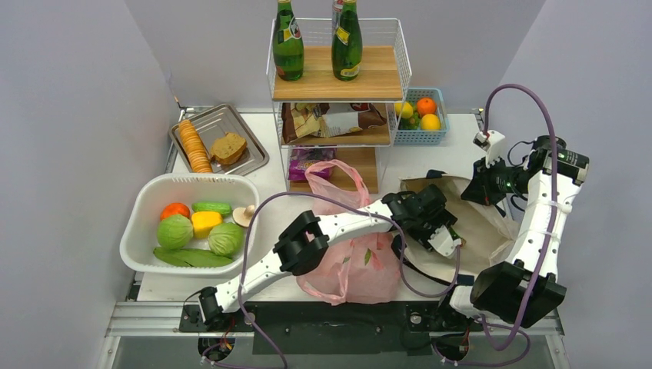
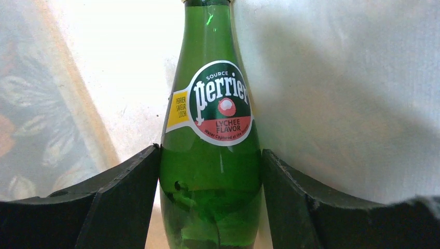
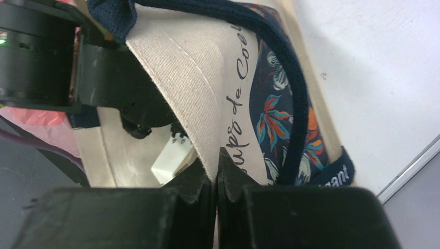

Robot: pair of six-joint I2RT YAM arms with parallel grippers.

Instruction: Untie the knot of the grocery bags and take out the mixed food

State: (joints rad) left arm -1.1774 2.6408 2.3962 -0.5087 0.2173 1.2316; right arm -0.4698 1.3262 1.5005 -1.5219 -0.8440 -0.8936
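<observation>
Left gripper: fingers wide apart, one on each side of a green bottle; both inner faces lie against the glass below the label; it reaches into the mouth of the canvas tote.
Right gripper: fingers pressed together on the pale rim of the canvas tote; the cloth is pinched between them, with the dark strap just beside the grip.
Green bottle: lying inside the tote on its pale lining, neck pointing away from the left wrist camera; label facing up.
Canvas tote: on the right half of the table, towards the front edge.
Pink bag: at the middle of the front edge, partly under the left forearm, touching the tote's left side; one loop handle stands up at its rear.
Knot: cannot tell; no tie can be made out from above.
White tub: at the left edge; holds a cucumber, a mushroom and other vegetables.
</observation>
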